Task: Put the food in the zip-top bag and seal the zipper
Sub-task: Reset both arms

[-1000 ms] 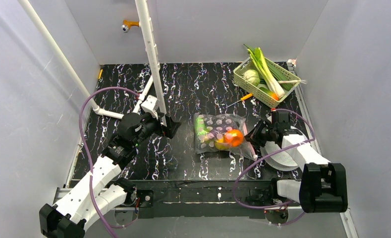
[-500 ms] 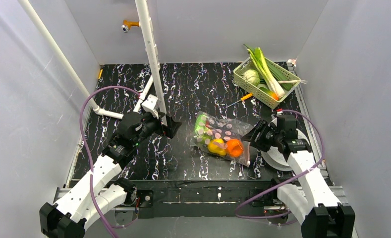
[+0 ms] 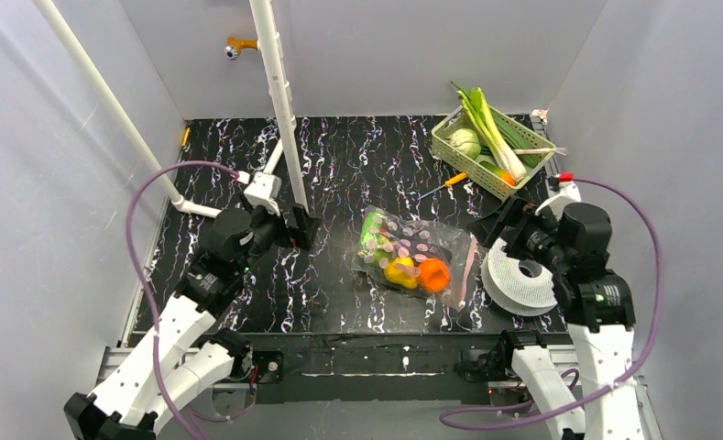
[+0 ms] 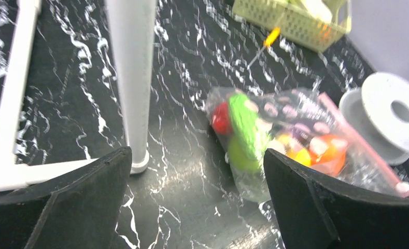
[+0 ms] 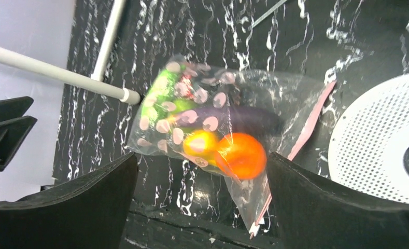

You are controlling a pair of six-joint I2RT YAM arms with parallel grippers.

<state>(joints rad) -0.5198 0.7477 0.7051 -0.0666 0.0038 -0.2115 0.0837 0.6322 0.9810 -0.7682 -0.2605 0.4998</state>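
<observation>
Top external: both grippers empty

Left gripper (image 3: 298,229) and right gripper (image 3: 499,229) are wide open, holding nothing. Between them the bag (image 3: 412,240) lies on the table (image 3: 357,165), the orange fruit (image 3: 433,273) inside, the zipper (image 3: 468,268) at its right edge.

We see pale grey walls (image 3: 385,55) boxing in a black white-veined tabletop (image 3: 357,165), white pipes (image 3: 280,101) rising from it, orange fixture (image 3: 240,43) on back wall, even light
</observation>
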